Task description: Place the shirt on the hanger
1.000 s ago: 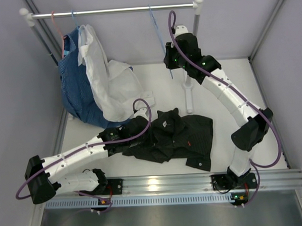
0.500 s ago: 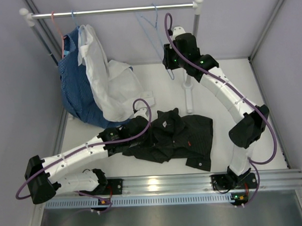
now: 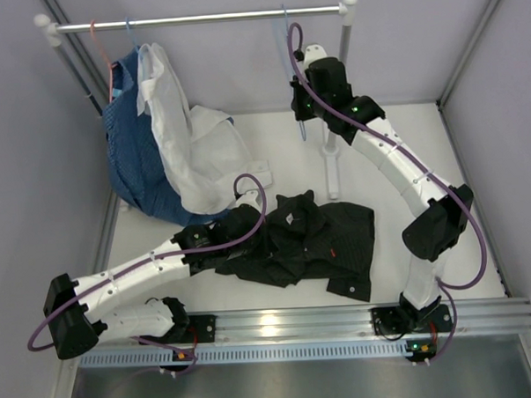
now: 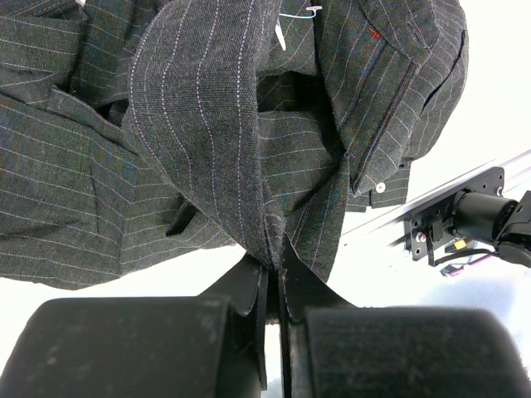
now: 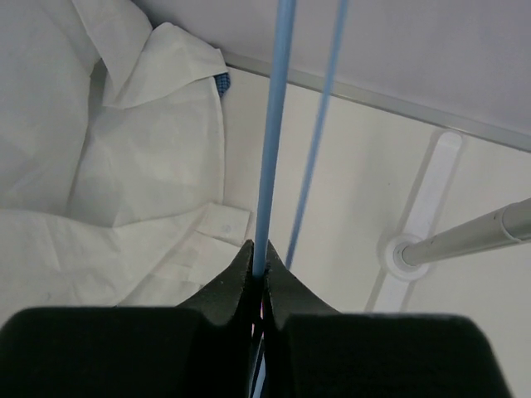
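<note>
The black pinstriped shirt [image 3: 325, 240] lies crumpled on the white table between the two arms. My left gripper [image 3: 249, 222] is at its left edge, and in the left wrist view this gripper [image 4: 272, 264] is shut on a fold of the shirt [image 4: 199, 124]. The light-blue wire hanger [image 3: 285, 17] hangs from the rail at the back, partly hidden by my right gripper. My right gripper [image 3: 300, 99] is up beside it. In the right wrist view the right gripper [image 5: 259, 267] is shut on one wire of the hanger [image 5: 274, 124]; a second wire runs just to the right.
The rail [image 3: 196, 19] also carries a white shirt [image 3: 193, 149], a blue patterned garment [image 3: 127, 165] and a red hanger [image 3: 100, 47] at the left. The rack's right post [image 5: 465, 236] and its foot [image 3: 332, 174] stand just right of the right gripper. A metal rail [image 3: 341, 319] runs along the front edge.
The right gripper's jaws have closed onto the hanger wire. The hanger, swung out to the left half a second ago, now hangs edge-on further right. The left arm and the shirt have not moved.
</note>
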Controlling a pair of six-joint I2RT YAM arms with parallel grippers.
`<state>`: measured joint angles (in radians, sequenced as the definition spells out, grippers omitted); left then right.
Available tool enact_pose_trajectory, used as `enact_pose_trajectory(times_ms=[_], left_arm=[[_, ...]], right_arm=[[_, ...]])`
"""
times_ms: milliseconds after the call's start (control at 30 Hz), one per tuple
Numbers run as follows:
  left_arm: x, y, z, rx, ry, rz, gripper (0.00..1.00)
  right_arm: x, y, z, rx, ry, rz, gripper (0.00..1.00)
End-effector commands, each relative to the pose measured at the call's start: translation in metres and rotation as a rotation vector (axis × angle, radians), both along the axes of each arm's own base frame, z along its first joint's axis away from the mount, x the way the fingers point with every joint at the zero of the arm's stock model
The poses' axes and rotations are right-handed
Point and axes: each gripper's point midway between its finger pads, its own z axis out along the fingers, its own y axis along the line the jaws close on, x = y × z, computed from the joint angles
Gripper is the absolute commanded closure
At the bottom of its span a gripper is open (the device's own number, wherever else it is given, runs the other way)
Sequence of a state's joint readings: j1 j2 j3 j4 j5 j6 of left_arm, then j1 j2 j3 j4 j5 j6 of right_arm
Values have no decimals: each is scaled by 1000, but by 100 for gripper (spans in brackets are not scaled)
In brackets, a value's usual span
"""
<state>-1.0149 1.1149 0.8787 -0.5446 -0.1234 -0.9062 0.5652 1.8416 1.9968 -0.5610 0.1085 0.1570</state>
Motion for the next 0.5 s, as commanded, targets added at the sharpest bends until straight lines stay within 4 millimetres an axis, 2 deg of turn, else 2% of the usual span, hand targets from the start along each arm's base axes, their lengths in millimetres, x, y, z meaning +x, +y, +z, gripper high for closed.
enact_pose_trajectory(times_ms=[0,33,167,467], left_arm=[[6,-9,20,-63,-42,0,100],[7,-10,23,-71,-47,0,100],[10,-11,33,-84,-68,0,100],[9,-13,34,-89,-66,-4,100]], right_arm=[[2,-6,70,104,-187,-16,100],[-4,-10,84,129,-216,-20,100],[-10,-17,110,174,-278,-34,100],[-16,-28,138,221,-323,-17,100]])
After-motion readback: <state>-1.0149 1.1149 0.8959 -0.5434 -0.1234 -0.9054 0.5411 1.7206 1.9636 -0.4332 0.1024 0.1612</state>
